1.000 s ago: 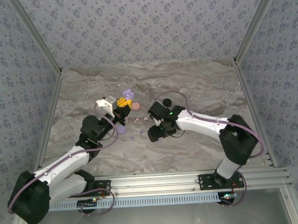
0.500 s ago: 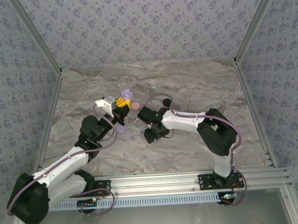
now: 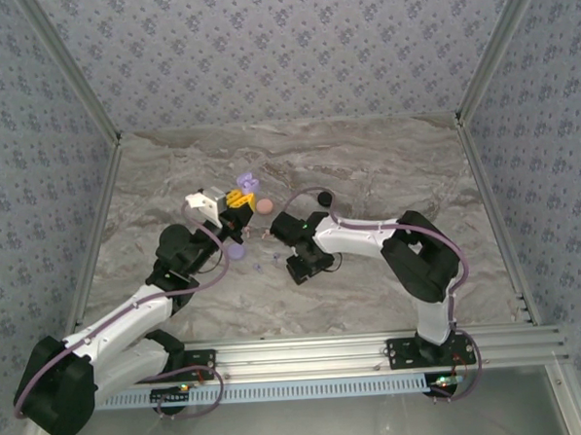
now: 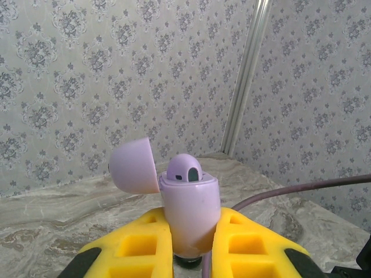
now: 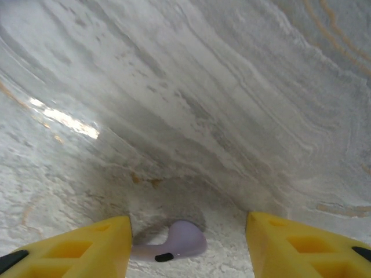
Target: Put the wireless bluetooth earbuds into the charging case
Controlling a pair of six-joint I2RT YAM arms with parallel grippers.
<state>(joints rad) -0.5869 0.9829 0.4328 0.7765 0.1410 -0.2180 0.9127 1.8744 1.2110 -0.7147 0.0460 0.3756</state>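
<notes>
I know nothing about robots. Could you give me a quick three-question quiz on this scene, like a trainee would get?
1. True or false: the lilac charging case held in the left claw has its lid shut.
2. What lies on the table between the right claw's fingers?
A. a lilac earbud
B. a pink disc
C. a cable
3. How many earbuds show inside the case?

Key: 1 false, the lid stands open. 2 A. 3 one, the seated earbud.

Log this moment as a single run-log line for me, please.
left claw: shut on open charging case, one bud seated | right claw: open, straddling loose lilac earbud on table
</notes>
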